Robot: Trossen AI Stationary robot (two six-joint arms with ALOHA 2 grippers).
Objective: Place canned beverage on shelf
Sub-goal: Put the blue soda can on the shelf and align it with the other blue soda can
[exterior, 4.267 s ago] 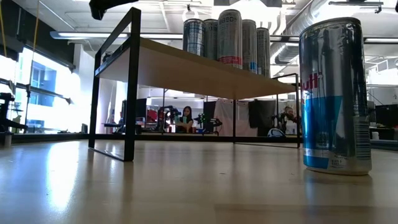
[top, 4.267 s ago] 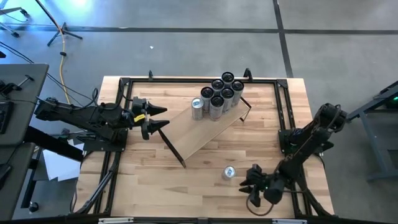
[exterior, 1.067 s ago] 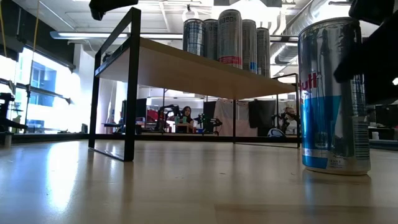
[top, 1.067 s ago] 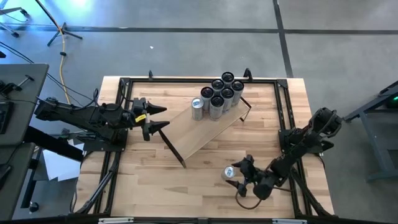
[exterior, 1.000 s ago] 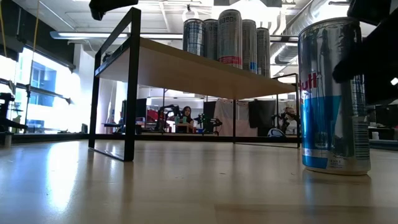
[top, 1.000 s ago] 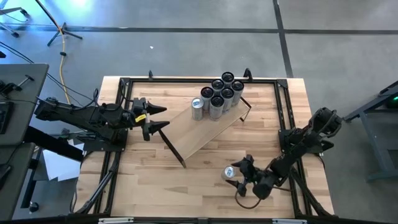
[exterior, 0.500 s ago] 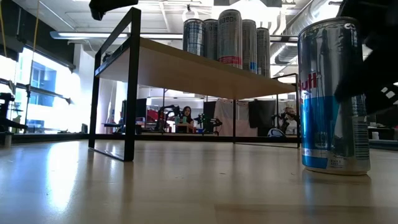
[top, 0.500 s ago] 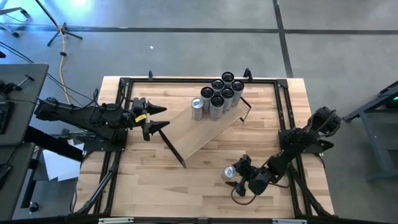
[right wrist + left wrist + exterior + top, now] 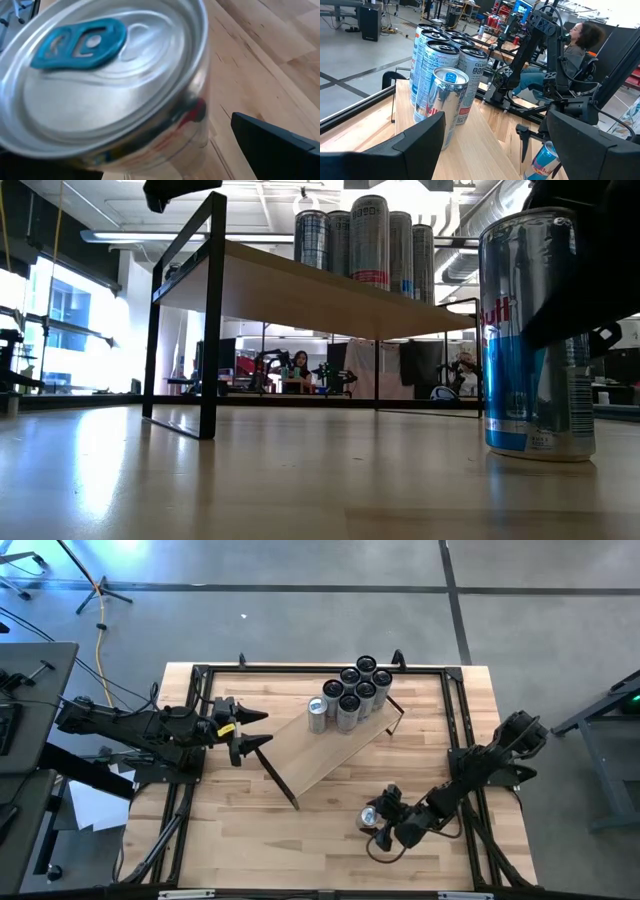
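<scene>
1. Lone can (image 9: 370, 817) upright on the surface (image 9: 240, 840), near its front edge on the right side, well apart from the shelf (image 9: 330, 745); long axis vertical, blue tab up, filling the right wrist view (image 9: 100, 85).
2. Right fingers (image 9: 385, 823) spread wide and set around the can, wrist tilted down over its lid; one dark finger (image 9: 275, 145) seen just beside the can wall in the right wrist view, the other hidden at the frame's edge.
3. Contact not confirmed: in the low view a dark shape overlaps the can's (image 9: 535, 330) right side, yet whether the pads touch cannot be told; can judged not yet clamped.
4. Key relation: can lying straight between the right fingers, so only a squeeze across the upright wall looks needed before any lift.
5. Right arm far the nearer; left fingers (image 9: 250, 735) spread, empty, hovering by the shelf's near-left end, well away from the lone can.
6. Shelf lying diagonally across the surface, its far-right end crowded with a cluster of cans (image 9: 350, 695); free board toward the near-left end, the likelier landing spot.
7. Risk, as a judgement: tall slim can tipping if nudged off-centre during closing.
</scene>
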